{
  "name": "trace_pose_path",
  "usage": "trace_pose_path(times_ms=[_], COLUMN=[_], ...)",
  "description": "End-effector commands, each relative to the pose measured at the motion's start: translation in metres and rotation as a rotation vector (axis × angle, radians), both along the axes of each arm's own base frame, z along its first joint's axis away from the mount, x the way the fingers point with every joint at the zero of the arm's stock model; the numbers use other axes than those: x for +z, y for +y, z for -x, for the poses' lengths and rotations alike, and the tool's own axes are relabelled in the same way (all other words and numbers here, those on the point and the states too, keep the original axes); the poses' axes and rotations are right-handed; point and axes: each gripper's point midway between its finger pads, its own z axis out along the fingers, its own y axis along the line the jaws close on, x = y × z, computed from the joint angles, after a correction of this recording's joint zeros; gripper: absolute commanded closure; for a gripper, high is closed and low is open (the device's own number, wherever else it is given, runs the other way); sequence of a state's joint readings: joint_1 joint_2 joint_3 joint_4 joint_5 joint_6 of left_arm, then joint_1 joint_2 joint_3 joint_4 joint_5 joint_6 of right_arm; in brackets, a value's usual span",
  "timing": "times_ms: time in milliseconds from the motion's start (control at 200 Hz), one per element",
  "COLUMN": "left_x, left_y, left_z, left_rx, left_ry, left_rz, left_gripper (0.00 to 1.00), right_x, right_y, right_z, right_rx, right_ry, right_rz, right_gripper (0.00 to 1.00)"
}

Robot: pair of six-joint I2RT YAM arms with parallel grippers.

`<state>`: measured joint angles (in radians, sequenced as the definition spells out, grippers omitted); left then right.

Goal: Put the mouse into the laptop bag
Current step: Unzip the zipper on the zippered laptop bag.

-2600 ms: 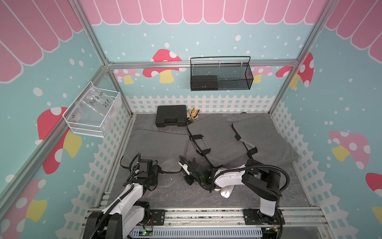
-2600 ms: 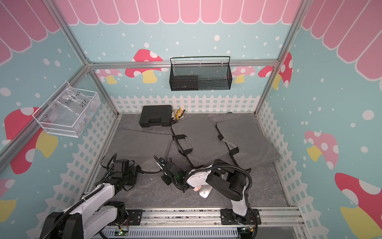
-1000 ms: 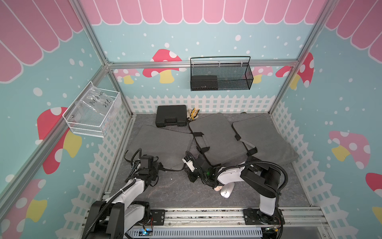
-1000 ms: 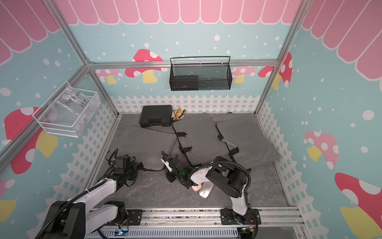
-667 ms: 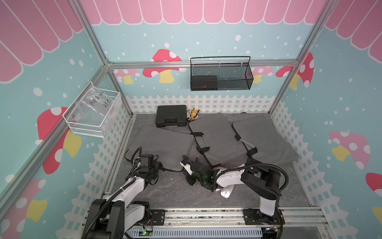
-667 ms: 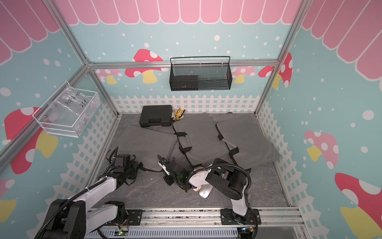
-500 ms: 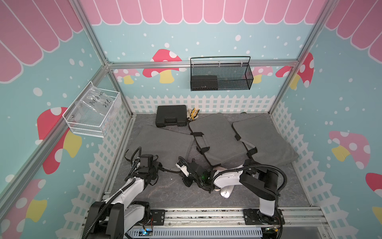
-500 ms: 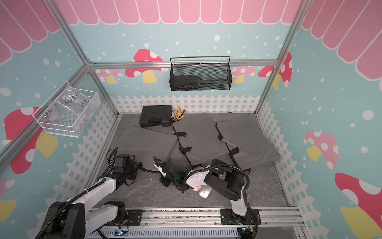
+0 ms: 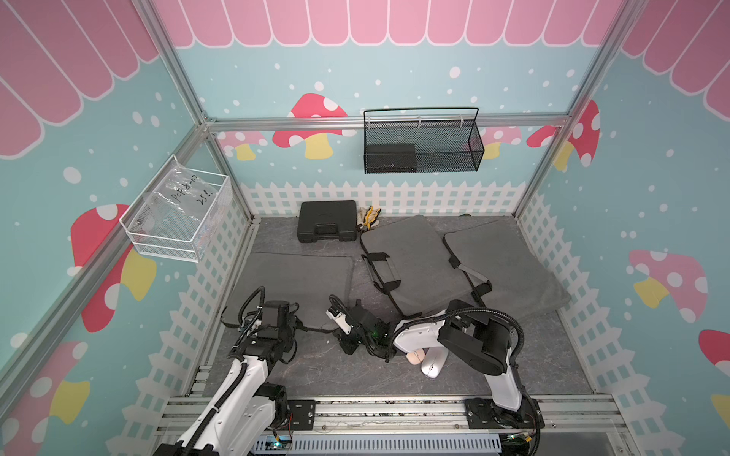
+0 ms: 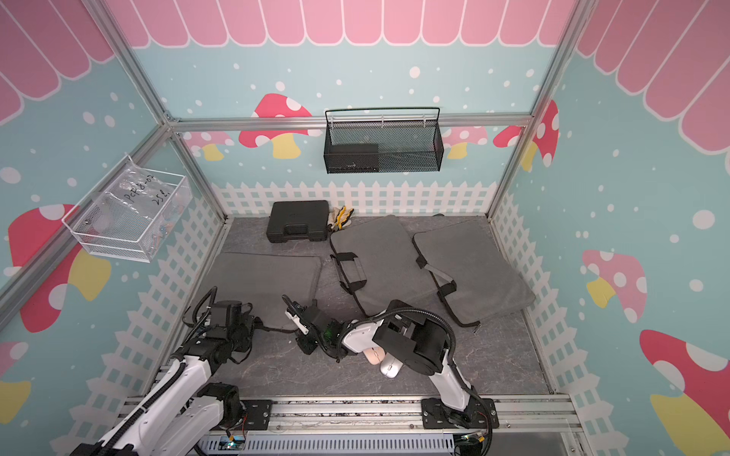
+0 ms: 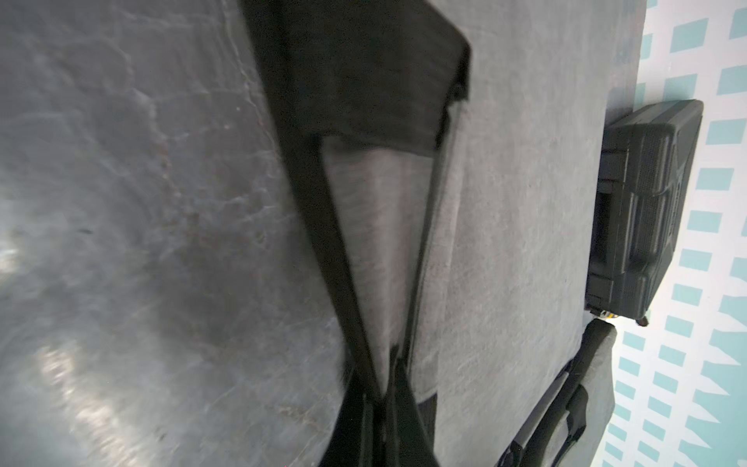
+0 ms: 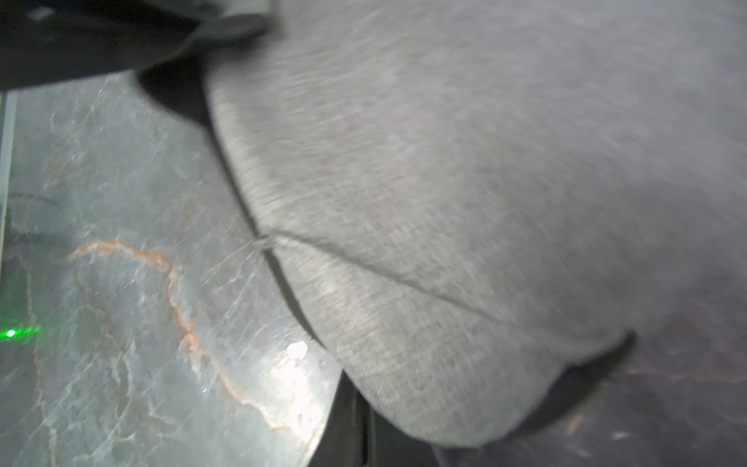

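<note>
A flat grey laptop bag [image 9: 300, 280] [image 10: 268, 280] lies at the left of the table. My left gripper [image 9: 295, 326] [image 10: 253, 326] [image 11: 380, 420] is shut on the bag's black strap [image 11: 323, 226] at its front edge, where the lighter lining [image 11: 376, 226] shows. Reaching in from the right, my right gripper [image 9: 336, 331] [image 10: 302, 327] [image 12: 359, 432] is shut on the bag's rounded front corner [image 12: 424, 364], which is slightly raised. A silver mouse [image 9: 432, 363] [image 10: 391, 368] lies by the right arm's base, and a pink mouse [image 9: 414, 357] [image 10: 373, 355] beside it is partly hidden under the arm.
Two more grey bags [image 9: 414, 260] [image 9: 509, 268] overlap at the middle and right. A black case [image 9: 328, 221] and gloves [image 9: 369, 215] sit by the back fence. A black mesh basket [image 9: 422, 142] and a white wire basket [image 9: 177, 213] hang on the walls.
My right gripper has slid left along the table with the bag's corner. The left gripper has stayed on the strap, with only slight jaw movement.
</note>
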<state>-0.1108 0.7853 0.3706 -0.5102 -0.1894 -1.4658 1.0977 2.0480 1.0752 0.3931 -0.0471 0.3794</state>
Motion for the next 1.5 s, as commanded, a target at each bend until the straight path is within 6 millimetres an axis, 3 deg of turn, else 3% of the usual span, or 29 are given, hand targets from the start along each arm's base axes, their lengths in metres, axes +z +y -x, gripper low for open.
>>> trace_pose_path(times_ms=[0,90,150,315,450,610,795,1051,1201,1496], left_x=[0.003,0.009,0.016,0.045,0.056,0.049,0.044,0.031,0.02,-0.009], left_y=[0.008,0.004,0.004,0.01,0.021,0.031,0.042,0.044,0.043,0.031], left_z=[0.024,0.02,0.016,0.01,0.01,0.015,0.018,0.017,0.016,0.006], left_rx=[0.032,0.003,-0.024,-0.118,-0.138,-0.138,-0.12,-0.115,-0.104,-0.098], left_ry=[0.082,0.071,0.066,0.071,0.079,0.101,0.126,0.159,0.163,0.149], left_rz=[-0.062,-0.069,-0.092,-0.21,-0.271,-0.225,-0.208,-0.173,-0.146,-0.052], left_gripper=[0.77,0.42,0.26,0.01,0.01,0.01,0.01,0.01,0.01,0.01], right_x=[0.009,0.014,0.014,0.011,0.01,0.009,0.021,0.011,0.015,0.016], right_y=[-0.013,-0.026,-0.035,-0.059,-0.076,-0.089,-0.087,-0.089,-0.091,-0.084], right_z=[-0.041,-0.057,-0.068,-0.1,-0.122,-0.15,-0.185,-0.225,-0.232,-0.226], right_rx=[-0.115,-0.165,-0.197,-0.276,-0.332,-0.389,-0.417,-0.44,-0.433,-0.387], right_ry=[-0.027,-0.034,-0.033,-0.024,-0.019,-0.01,-0.021,0.0,-0.016,-0.005], right_rz=[-0.019,-0.021,-0.02,-0.022,-0.022,-0.009,-0.013,0.015,0.026,0.015], right_gripper=[1.0,1.0,1.0,1.0,1.0,1.0,1.0,1.0,1.0,1.0])
